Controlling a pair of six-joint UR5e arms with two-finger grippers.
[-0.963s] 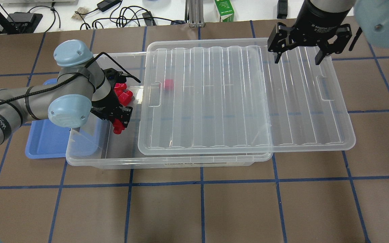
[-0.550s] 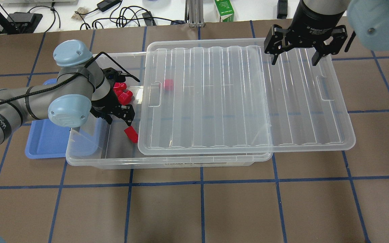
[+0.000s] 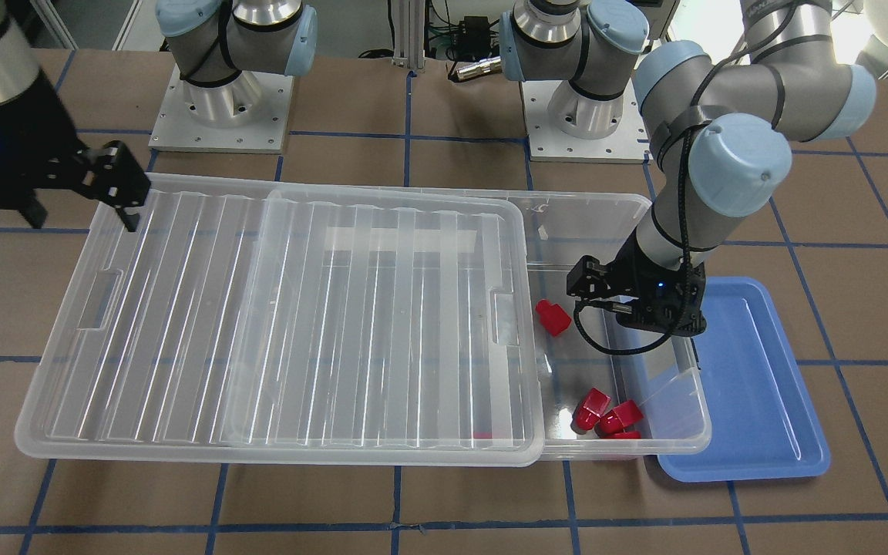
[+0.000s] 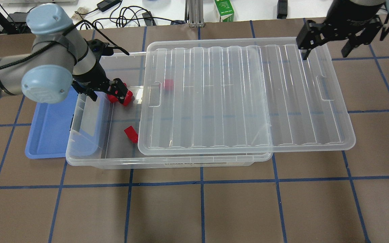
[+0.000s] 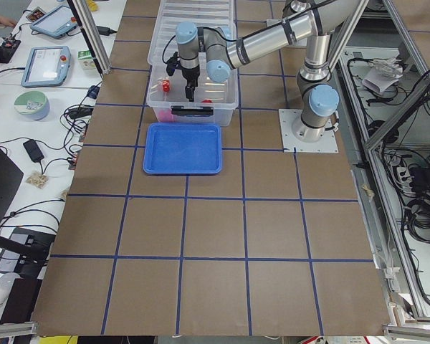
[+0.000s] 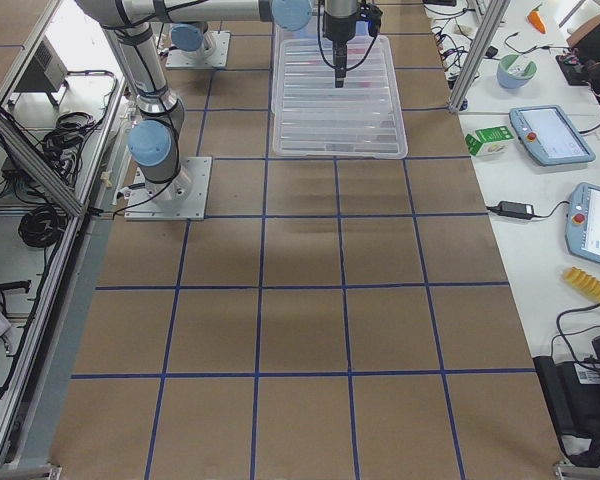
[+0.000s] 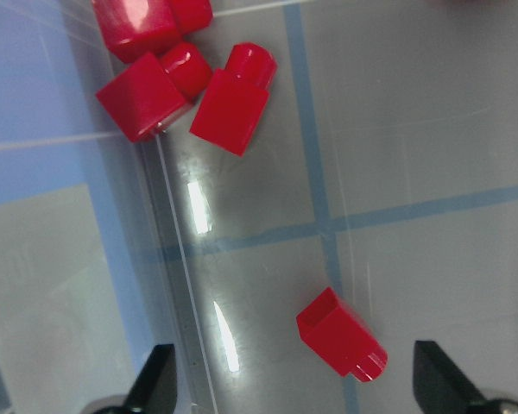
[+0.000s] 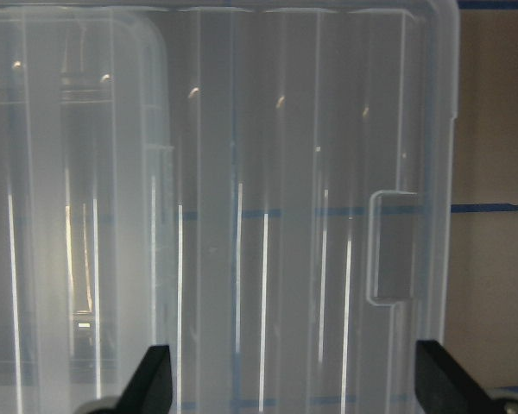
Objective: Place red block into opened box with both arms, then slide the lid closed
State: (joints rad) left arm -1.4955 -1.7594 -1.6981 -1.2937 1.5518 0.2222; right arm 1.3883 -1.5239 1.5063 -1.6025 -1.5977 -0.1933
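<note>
The red block (image 4: 131,134) (image 3: 553,317) (image 7: 341,335) lies on its side on the floor of the clear box (image 4: 167,162) (image 3: 684,445), at the uncovered end beside the lid's edge. The clear ribbed lid (image 4: 245,98) (image 3: 259,308) (image 8: 242,216) rests on the box, shifted toward my right arm's side and overhanging that end. My left gripper (image 4: 108,93) (image 7: 298,388) hangs open above the uncovered end with nothing between its fingers. My right gripper (image 4: 325,50) (image 3: 82,216) (image 8: 293,379) is open above the lid's overhanging back corner.
A cluster of similar red blocks (image 4: 118,97) (image 3: 606,416) (image 7: 155,78) lies in the box's uncovered end, and one more red piece (image 4: 168,84) shows under the lid. A blue tray (image 4: 46,135) (image 3: 752,385) (image 5: 183,148) sits against the box's left end. Cables and a green carton (image 4: 224,10) lie beyond the table's back edge.
The left gripper opened and let the red block fall to the box floor, then lifted and drew back toward the table's far side. The right gripper moved rightward over the lid.
</note>
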